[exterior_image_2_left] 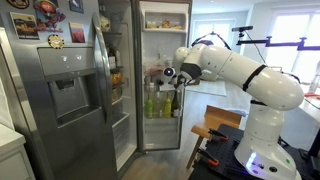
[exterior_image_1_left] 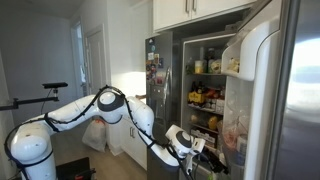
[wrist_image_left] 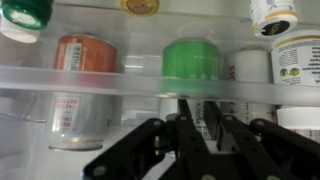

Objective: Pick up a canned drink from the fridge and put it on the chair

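Observation:
The steel fridge [exterior_image_1_left: 300,100] stands open with its lit shelves showing in both exterior views [exterior_image_2_left: 65,90]. In the wrist view an orange canned drink [wrist_image_left: 82,85] and a green canned drink [wrist_image_left: 192,60] stand behind a clear shelf rail [wrist_image_left: 120,82]. My gripper [wrist_image_left: 197,110] is just in front of the rail, below the green can, with its fingers close together and nothing between them. It reaches into the fridge door's shelves in both exterior views [exterior_image_1_left: 200,150] [exterior_image_2_left: 172,75]. A wooden chair [exterior_image_2_left: 222,118] stands beside the robot base.
White jars and bottles [wrist_image_left: 295,60] stand right of the green can, and a green-lidded bottle [wrist_image_left: 25,18] is at the upper left. The open fridge door is beside the arm. White cabinets [exterior_image_1_left: 195,10] are above the fridge.

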